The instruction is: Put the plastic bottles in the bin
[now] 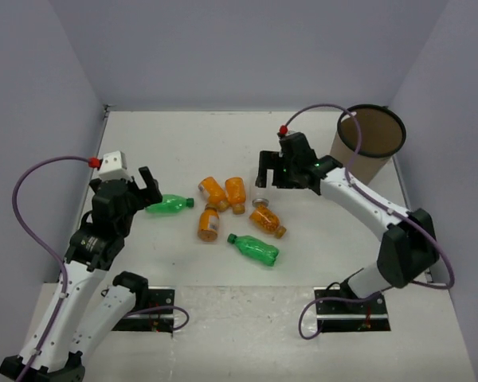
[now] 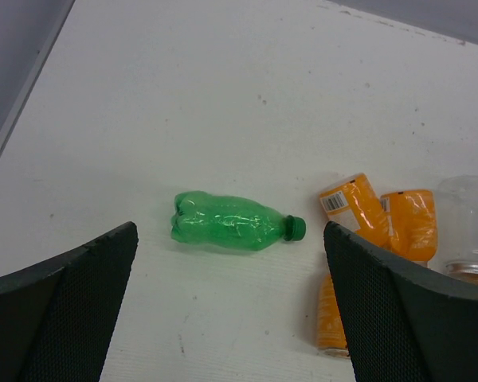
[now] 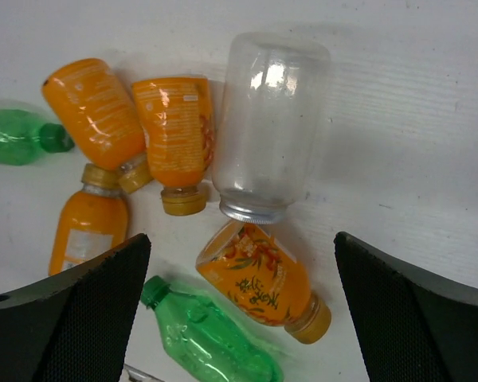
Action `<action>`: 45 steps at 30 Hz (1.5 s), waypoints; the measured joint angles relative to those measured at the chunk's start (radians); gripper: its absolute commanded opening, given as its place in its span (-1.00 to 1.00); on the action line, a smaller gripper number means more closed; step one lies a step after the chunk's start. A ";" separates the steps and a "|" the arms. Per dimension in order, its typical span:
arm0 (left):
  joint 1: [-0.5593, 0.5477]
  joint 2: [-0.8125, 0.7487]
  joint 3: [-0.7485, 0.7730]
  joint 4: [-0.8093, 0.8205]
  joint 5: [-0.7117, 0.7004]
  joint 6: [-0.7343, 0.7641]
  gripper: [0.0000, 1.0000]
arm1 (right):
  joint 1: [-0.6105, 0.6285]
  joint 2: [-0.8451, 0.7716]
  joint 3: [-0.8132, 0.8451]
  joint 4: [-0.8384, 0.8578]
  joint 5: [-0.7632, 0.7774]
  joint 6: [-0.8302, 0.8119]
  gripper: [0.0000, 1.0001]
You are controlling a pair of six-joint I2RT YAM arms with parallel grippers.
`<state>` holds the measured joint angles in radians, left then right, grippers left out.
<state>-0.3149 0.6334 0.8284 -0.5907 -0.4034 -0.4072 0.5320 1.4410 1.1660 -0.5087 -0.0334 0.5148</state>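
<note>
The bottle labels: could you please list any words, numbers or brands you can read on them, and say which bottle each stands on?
No text can be read.
Orange bottles: labels carry fine print, too small and blurred.
Barcode on one orange label: digits illegible.
Clear bottle, green bottle, bin: no lettering visible.

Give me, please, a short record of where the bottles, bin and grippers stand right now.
bin: upright, far right corner of table
orange bottles: four, lying clustered mid-table
green bottles: two, lying; one by left gripper, one nearest the arm bases
clear bottle: lying under right gripper
left gripper: open, empty
right gripper: open, empty
in bin: no bottle seen
</note>
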 measured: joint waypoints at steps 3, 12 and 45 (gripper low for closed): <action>0.000 0.010 -0.006 0.002 0.017 0.003 1.00 | 0.043 0.142 0.079 -0.024 0.058 0.000 0.98; 0.000 0.023 -0.008 0.007 0.051 0.007 1.00 | 0.077 0.448 0.186 -0.035 0.173 0.004 0.77; 0.000 -0.003 -0.008 0.028 0.092 0.008 1.00 | -0.386 -0.086 0.457 -0.187 0.449 -0.206 -0.21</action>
<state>-0.3149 0.6304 0.8204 -0.5625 -0.3111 -0.3992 0.1455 1.3552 1.6226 -0.6960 0.4152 0.3088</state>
